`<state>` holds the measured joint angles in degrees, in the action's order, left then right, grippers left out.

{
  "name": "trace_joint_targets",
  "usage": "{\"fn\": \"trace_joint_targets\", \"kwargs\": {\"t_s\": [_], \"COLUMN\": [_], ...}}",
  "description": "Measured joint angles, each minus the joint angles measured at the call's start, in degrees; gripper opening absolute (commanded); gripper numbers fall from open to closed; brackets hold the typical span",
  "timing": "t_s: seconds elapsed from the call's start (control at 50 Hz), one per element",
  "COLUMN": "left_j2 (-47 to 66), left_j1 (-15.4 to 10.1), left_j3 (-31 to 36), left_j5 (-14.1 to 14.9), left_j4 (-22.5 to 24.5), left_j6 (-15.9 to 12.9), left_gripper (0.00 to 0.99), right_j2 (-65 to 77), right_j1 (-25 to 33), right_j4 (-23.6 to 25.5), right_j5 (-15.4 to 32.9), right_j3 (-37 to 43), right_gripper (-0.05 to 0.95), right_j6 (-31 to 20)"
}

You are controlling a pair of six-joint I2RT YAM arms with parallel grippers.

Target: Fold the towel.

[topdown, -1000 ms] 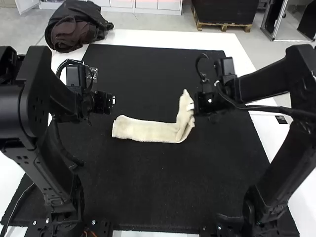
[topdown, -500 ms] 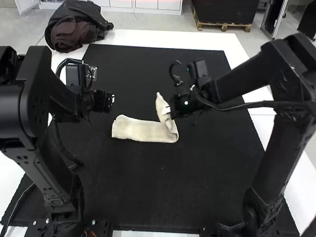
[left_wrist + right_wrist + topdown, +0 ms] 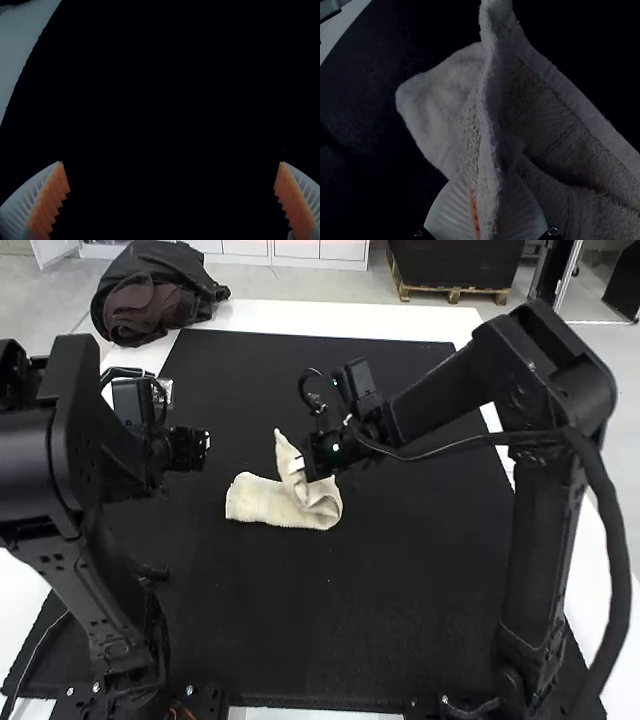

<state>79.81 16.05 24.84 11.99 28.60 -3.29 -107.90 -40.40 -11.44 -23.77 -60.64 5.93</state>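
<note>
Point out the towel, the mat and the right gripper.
Towel (image 3: 255,500): high view, on its end lying flat.
Mat (image 3: 330,635): high view, on its bare near part.
Right gripper (image 3: 487,178): right wrist view, midway between its fingertips.

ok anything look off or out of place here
One thing: a dark bundle slumps at the far left corner of the table, seemingly unrelated to folding. The towel, bent up in the right gripper, looks normal.

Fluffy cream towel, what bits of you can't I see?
- Pinched part of the fluffy cream towel: right wrist view, covered by the white ribbed fingers of the right gripper.
- One end: right wrist view, cut off by the picture's edge.
- Part under the raised flap: high view, hidden by flap and gripper.
</note>
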Motion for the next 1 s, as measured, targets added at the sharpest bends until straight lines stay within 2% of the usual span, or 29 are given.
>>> {"fn": "trace_joint_targets", "kwargs": {"t_s": [0.3, 0.68, 0.72, 0.8, 0.88, 0.98, 1.0], "left_j2": [0.0, 0.0, 0.0, 0.0, 0.0, 0.0, 0.0], "left_j1": [2.99, 3.08, 3.08, 3.08, 3.08, 3.08, 3.08], "left_j3": [0.0, 0.0, 0.0, 0.0, 0.0, 0.02, 0.0], "left_j5": [0.04, 0.07, 0.07, 0.13, 0.24, 0.24, 0.24], "left_j4": [0.28, 0.37, 0.37, 0.39, 0.42, 0.44, 0.46], "left_j6": [-1.2, -1.6, -1.62, -1.62, -1.62, -1.62, -1.62], "left_gripper": [0.957, 0.957, 0.957, 0.957, 0.957, 0.957, 0.957], "right_j2": [-5.42, -9.33, -9.6, -9.97, -10.16, -10.16, -10.19], "right_j1": [-2.69, -4.15, -4.15, -4.15, -4.15, -4.22, -4.28], "right_j4": [-0.81, -1.53, -1.66, -2.32, -2.67, -2.8, -2.82], "right_j5": [0.2, 0.42, 0.42, 0.42, 0.42, 0.31, 0.26], "right_j3": [-5.88, -9.6, -9.92, -10.34, -10.84, -11.58, -11.74], "right_gripper": [-0.02, -0.02, 0.03, 0.26, 0.36, 0.39, 0.45], "right_j6": [0.94, 2.08, 2.21, 2.95, 3.74, 4.5, 4.63]}}
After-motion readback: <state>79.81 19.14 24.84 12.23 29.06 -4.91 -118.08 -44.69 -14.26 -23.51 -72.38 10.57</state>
